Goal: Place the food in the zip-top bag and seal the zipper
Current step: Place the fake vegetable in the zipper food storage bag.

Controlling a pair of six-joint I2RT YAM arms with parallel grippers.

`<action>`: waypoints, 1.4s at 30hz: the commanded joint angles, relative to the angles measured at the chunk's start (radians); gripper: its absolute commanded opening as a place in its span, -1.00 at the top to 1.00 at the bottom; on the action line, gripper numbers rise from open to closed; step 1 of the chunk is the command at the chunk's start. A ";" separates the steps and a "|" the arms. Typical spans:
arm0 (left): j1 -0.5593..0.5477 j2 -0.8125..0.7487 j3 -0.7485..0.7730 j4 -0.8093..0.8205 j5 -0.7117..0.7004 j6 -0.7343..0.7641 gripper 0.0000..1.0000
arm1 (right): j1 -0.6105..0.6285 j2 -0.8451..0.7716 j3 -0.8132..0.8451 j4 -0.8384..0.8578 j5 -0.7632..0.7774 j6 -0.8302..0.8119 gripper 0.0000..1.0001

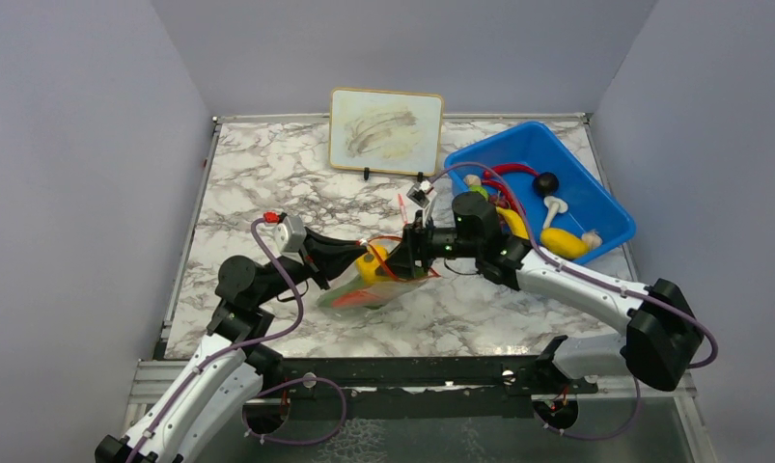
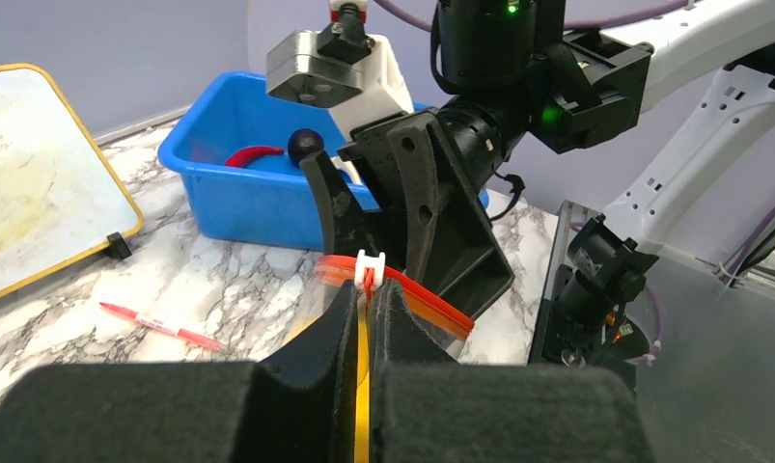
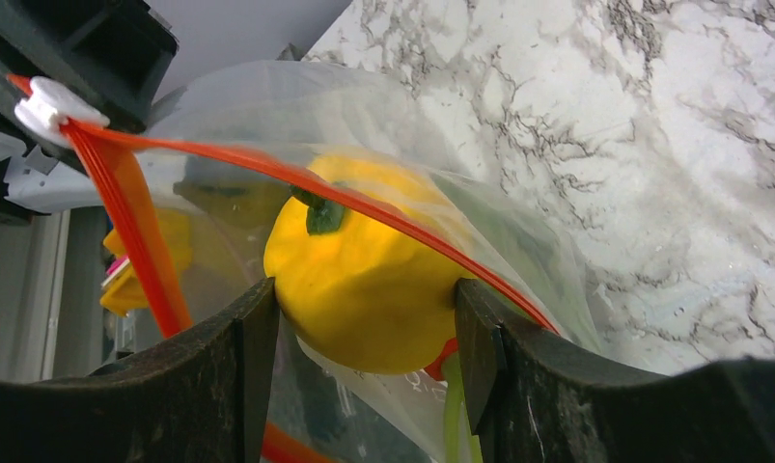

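Grey walls box in a marbled worktop (image 1: 267, 193). Near its middle the zip-top bag (image 1: 373, 291) lies slumped between the two arms, with its mouth lifted. The left claw (image 2: 366, 307) is pinched tight on the zipper (image 2: 431, 301), just beside the white slider (image 2: 368, 262), and holds that edge up. The right claw (image 3: 364, 333) stands about half open, its jaws pressed on either side of the yellow pepper (image 3: 364, 260). The pepper sits at the bag's mouth with the red-orange strip crossing its top; whether it is fully past the strip I cannot tell. More food lies in the blue bin (image 1: 518, 140) at the far right, among it a banana (image 1: 562, 241) and a mushroom (image 1: 555, 205).

The bag film looks thin, limp and slippery, so it will likely fold wherever it is unsupported. The strip seems the only firm part, which makes it the sensible place to hold. The pepper looks light, hard and glossy, so a grip across its widest part should keep it from squirting out.
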 commanded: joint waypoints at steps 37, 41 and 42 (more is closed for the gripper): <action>-0.006 -0.037 -0.025 0.091 0.051 0.011 1.00 | 0.063 -0.177 0.228 -0.601 0.463 -0.414 -0.52; -0.006 -0.039 -0.024 0.091 0.053 0.010 1.00 | 0.062 -0.138 0.182 -0.540 0.506 -0.440 -0.53; -0.005 -0.037 -0.026 0.092 0.052 0.010 1.00 | 0.061 -0.128 0.168 -0.513 0.503 -0.450 -0.51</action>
